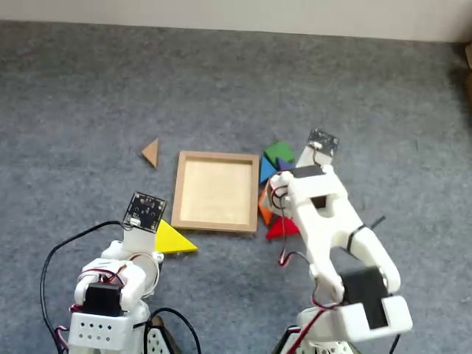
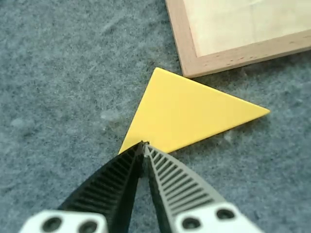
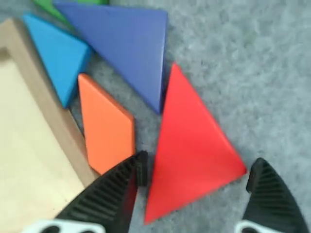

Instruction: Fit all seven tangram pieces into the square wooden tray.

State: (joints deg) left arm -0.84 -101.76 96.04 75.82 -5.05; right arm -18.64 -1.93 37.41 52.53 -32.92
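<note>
Nothing is yet seated in the square wooden tray: the left gripper, jaws pressed together, noses the yellow triangle at the tray's 7 o'clock, while the right gripper, jaws spread, straddles the red triangle at 4 o'clock.

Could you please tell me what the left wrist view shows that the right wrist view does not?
Left wrist view, not right: the yellow triangle, with the shut left gripper by its corner. Right wrist view, not left: the red triangle straddled by the open right gripper, the orange parallelogram, blue triangle, purple triangle and a green piece. Both: the rim of the wooden tray and the grey carpet.
</note>
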